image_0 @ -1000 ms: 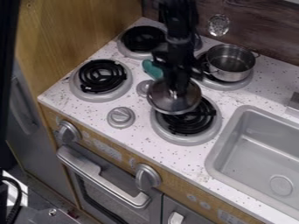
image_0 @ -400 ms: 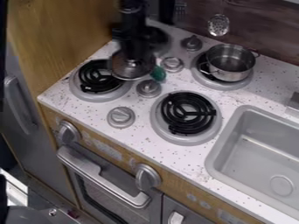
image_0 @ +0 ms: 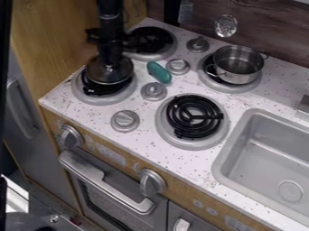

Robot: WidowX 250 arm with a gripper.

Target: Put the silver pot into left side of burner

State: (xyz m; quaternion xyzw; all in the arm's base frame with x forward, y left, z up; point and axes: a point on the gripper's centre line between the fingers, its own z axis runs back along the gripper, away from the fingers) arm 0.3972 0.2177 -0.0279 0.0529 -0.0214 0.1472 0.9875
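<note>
Clasping a silver lid (image_0: 117, 76), the gripper (image_0: 110, 61) hangs down.

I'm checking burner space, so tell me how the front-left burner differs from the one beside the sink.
The front-left burner has a round silver item over it, while the burner beside the sink is bare. The front-left burner's coil is partly hidden; the sink-side burner's shows whole. Both have black coils in round gray rims.
</note>
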